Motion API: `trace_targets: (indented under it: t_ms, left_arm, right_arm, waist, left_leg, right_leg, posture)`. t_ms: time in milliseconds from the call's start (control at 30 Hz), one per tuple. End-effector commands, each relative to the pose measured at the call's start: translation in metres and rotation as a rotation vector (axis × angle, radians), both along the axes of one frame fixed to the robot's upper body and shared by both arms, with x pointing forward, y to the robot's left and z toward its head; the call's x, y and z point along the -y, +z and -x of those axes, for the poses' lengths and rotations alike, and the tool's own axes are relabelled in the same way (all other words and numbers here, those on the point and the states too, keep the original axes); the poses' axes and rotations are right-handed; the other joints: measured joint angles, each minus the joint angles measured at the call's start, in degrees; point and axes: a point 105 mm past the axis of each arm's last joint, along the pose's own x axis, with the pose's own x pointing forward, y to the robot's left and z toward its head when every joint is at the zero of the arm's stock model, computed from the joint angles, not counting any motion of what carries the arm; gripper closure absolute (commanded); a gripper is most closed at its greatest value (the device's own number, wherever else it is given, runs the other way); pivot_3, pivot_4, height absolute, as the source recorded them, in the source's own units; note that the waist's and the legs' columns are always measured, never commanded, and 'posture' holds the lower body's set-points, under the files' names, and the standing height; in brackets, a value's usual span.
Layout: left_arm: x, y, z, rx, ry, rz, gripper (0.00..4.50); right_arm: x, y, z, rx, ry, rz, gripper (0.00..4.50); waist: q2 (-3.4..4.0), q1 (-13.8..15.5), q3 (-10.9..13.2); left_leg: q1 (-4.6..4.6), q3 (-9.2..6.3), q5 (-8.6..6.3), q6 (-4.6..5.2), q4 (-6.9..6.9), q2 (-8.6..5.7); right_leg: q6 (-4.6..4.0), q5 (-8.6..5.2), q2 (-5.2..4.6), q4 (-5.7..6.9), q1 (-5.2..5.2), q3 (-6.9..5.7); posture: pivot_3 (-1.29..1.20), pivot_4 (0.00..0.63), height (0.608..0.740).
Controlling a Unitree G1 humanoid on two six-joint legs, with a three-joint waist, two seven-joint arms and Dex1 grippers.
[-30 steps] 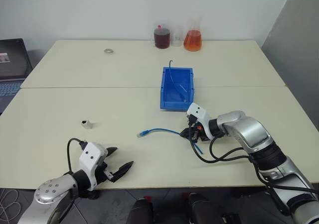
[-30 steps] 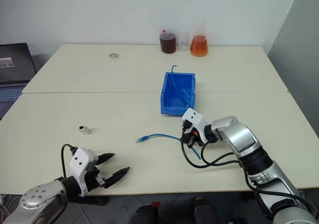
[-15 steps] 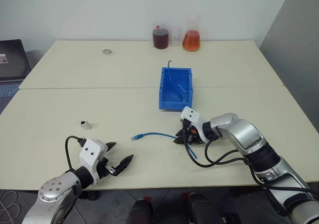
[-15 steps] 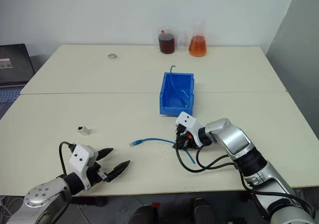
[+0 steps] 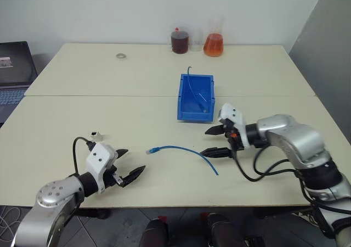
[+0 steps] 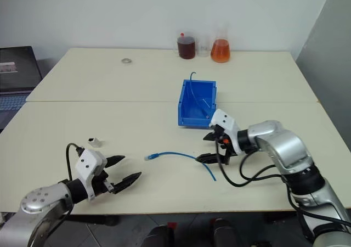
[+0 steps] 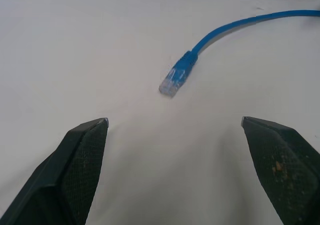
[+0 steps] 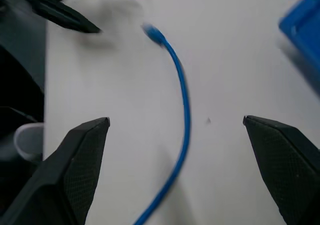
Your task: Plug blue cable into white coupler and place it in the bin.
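The blue cable (image 5: 184, 150) lies loose on the table (image 5: 109, 121), its clear-tipped plug pointing toward the robot's left and its far end trailing toward the right pincer (image 5: 218, 141). The right pincer hovers just above that trailing end with both fingers spread wide and nothing between them. The left pincer (image 5: 129, 165) is likewise released and empty, near the table's front edge, with the cable plug ahead of its fingertips in the left wrist view. The white coupler (image 5: 96, 133) sits apart from both, further to the left, unconnected. The bin (image 5: 194, 96) stands behind the cable, and a thin length of cable already shows inside it. Risks: the plug is small and flat on the surface, so a closing pincer may push it away or pinch it skewed, which would spoil alignment with the socket. The light coupler may slide or tip when approached. The limp cable may swing during a lift.
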Motion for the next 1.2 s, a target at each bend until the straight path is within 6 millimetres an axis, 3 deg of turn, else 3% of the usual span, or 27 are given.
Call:
trace_targets:
  t_ms: [33,133,333,633,933,1200]
  left_arm:
    - [0.01,-0.002,-0.013,-0.01,-0.146,-0.047,0.0]
    - [0.011,-0.008,-0.032,-0.024,-0.218,-0.103,0.0]
    - [0.014,-0.013,-0.066,-0.025,-0.39,-0.216,0.0]
    - [0.013,-0.014,-0.065,-0.042,-0.532,-0.258,0.0]
    - [0.004,-0.025,-0.048,-0.09,-0.55,-0.305,1.93]
    - [-0.002,-0.032,-0.05,-0.095,-0.509,-0.329,3.6]
  right_arm:
    - [0.008,0.023,0.026,0.082,0.126,-0.05,0.02]
    - [0.012,0.026,0.036,0.092,0.142,-0.053,0.02]
    - [0.012,0.038,0.033,0.104,0.045,-0.113,0.02]
    - [0.017,0.035,0.036,0.102,-0.027,-0.106,0.02]
    - [0.019,0.033,0.036,0.087,-0.054,-0.103,0.0]
    - [0.019,0.029,0.035,0.08,-0.041,-0.09,0.0]
  waist:
    - [0.0,0.2,0.0]
    - [-0.04,0.3,0.0]
    - [-0.04,0.1,0.0]
    - [-0.04,0.0,0.0]
    - [-0.04,-0.2,0.0]
    - [-0.02,-0.2,0.0]
  left_leg:
    - [-0.02,-0.01,0.0,0.0,0.0,-0.01]
    - [-0.03,-0.01,0.0,0.0,0.02,-0.02]
    - [-0.03,0.0,0.01,0.0,0.03,0.0]
    - [-0.06,-0.01,0.0,0.01,0.02,0.0]
    - [-0.03,0.0,0.0,0.01,0.01,0.01]
    - [0.05,0.0,0.03,0.06,0.02,0.01]
  right_leg:
    - [0.0,0.0,0.0,-0.03,0.0,-0.01]
    - [0.0,0.01,0.0,-0.06,0.01,-0.02]
    - [-0.01,0.01,0.04,-0.01,0.01,-0.02]
    - [-0.01,0.01,0.03,0.0,-0.01,-0.01]
    - [0.0,0.0,0.03,0.03,-0.01,0.01]
    - [0.02,-0.01,0.04,0.1,0.02,0.01]
  posture:
    - [0.0,0.15,0.74]
    - [0.0,0.15,0.74]
    - [0.0,0.15,0.74]
    - [0.0,0.15,0.74]
    - [0.0,0.15,0.74]
    - [0.0,0.15,0.74]
